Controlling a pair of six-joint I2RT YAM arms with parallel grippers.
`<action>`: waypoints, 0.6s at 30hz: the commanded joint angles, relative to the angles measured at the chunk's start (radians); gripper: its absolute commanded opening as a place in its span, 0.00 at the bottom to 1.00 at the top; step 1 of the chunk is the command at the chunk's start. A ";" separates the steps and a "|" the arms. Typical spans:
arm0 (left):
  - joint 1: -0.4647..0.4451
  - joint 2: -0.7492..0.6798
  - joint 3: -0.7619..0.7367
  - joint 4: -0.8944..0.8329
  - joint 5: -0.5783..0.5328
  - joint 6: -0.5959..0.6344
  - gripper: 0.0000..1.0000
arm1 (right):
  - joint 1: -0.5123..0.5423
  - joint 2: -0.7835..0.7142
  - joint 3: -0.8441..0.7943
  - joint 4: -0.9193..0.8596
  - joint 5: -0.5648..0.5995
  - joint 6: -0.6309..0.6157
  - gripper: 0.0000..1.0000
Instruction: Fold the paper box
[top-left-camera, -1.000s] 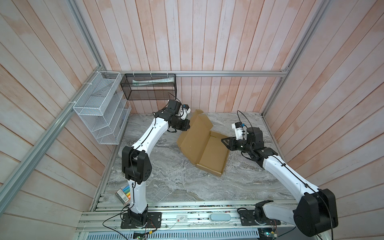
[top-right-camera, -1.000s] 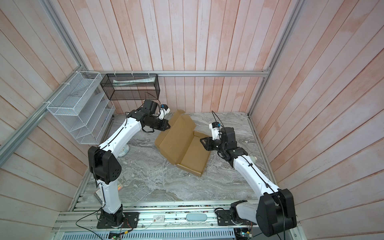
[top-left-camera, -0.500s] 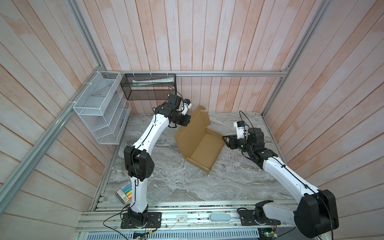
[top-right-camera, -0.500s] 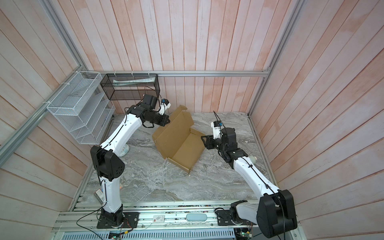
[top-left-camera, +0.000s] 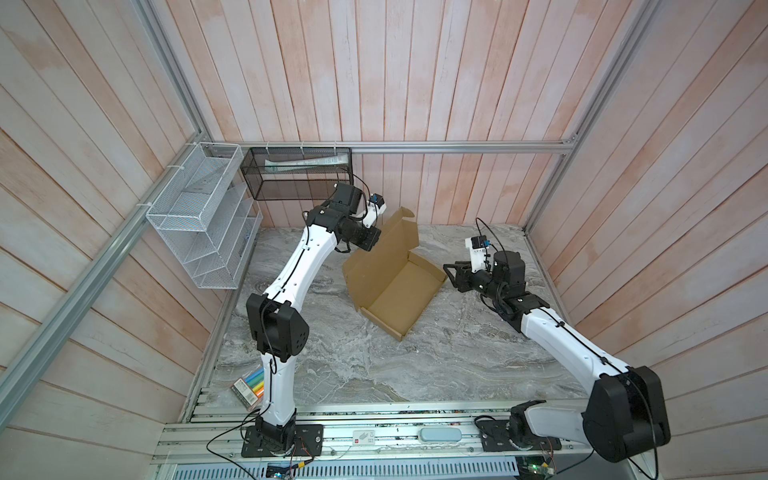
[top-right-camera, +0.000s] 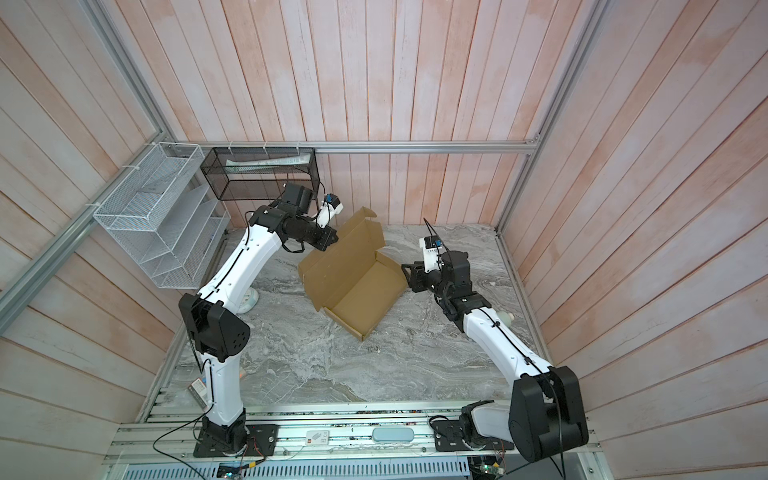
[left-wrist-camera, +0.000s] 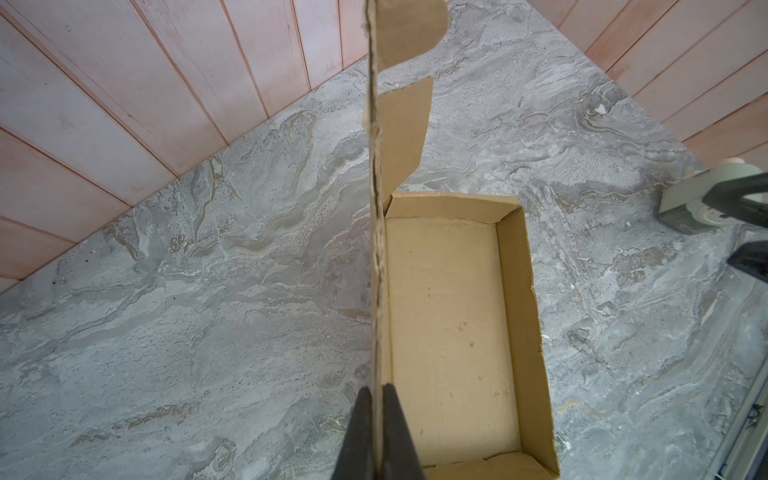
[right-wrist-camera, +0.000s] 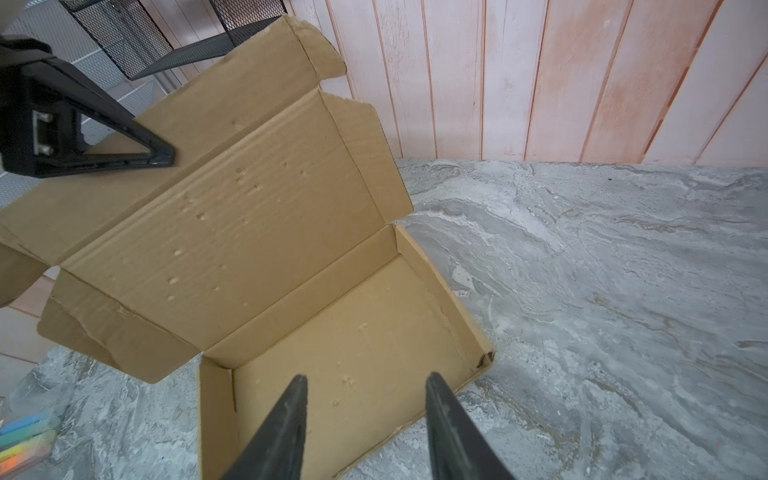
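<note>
Left claw (left-wrist-camera: 378, 390) clamped tight and raised; right claw (right-wrist-camera: 366, 376) parted, also raised.

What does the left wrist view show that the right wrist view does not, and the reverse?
Only the left wrist view: the paper box, its lid edge-on, pinched by the left gripper. Only the right wrist view: the lid's inner face, the black mesh basket, coloured pens. Both: the box's tray, the marble table, the open right gripper.

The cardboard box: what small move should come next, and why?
Probably swing the raised lid down over the tray: the left jaws pinch the lid's edge, the tray's walls stand up, and the right jaws hang open near it.
</note>
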 joint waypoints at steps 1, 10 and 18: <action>-0.012 0.010 -0.007 -0.007 0.012 0.050 0.00 | -0.005 0.036 0.049 0.045 0.018 -0.086 0.47; -0.046 0.020 -0.023 -0.019 0.017 0.078 0.00 | -0.012 0.161 0.105 0.117 0.004 -0.270 0.47; -0.057 0.001 -0.061 -0.020 0.035 0.080 0.00 | -0.053 0.255 0.148 0.195 -0.085 -0.322 0.48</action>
